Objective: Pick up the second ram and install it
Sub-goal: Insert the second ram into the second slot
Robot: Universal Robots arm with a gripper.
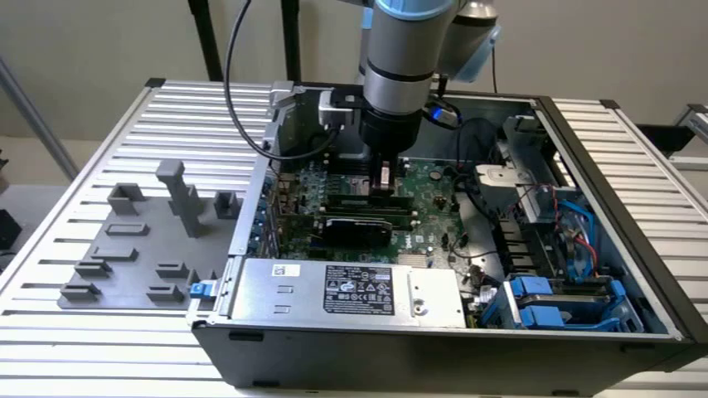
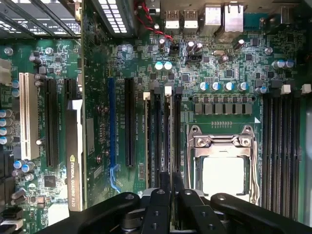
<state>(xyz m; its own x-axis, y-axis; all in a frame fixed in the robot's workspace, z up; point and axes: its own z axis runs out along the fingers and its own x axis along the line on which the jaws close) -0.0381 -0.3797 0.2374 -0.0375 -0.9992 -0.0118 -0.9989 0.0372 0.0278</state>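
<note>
Inside an open computer case (image 1: pixel 619 249), the gripper (image 2: pixel 171 183) hangs low over the motherboard (image 2: pixel 229 53), directly above the bank of memory slots (image 2: pixel 163 136) beside the processor socket (image 2: pixel 222 168). In the wrist view its two black fingers (image 2: pixel 165 180) stand pressed almost together, with only a thin sliver between them, and what that sliver holds cannot be made out. The second ram (image 2: pixel 167 139) appears to be the thin stick standing edge-on in the slot directly ahead of the fingertips, its long axis running along the slot and away from the gripper. Whether it is fully seated, or whether the fingers grip its near end, is hidden by the gripper's own body. In the exterior view the arm (image 1: pixel 404 58) blocks only part of the slots, and the grey fixture blocks (image 1: pixel 155 224) sit well apart on the table (image 1: pixel 99 141).
</note>
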